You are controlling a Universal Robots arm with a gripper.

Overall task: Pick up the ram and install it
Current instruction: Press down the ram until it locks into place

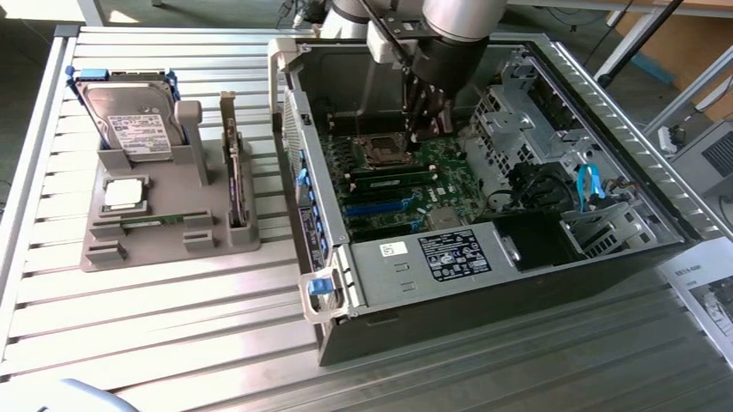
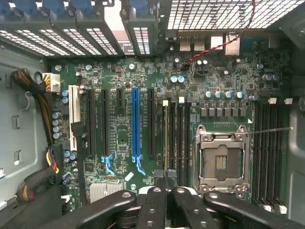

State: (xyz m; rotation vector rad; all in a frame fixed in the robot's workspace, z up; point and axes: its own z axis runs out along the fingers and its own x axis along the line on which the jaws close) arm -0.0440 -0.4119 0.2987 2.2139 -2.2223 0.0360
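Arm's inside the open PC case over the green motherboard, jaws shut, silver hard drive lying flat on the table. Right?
No. The silver hard drive with the white label stands upright in the grey plastic holder, as the exterior view shows. The rest holds: the gripper is inside the open black computer case over the green motherboard, jaws shut.

Exterior view: high, angled down, set back over table and open PC case point(image 1: 596, 257). Wrist view: close above motherboard point(image 2: 143, 86), the shared area.
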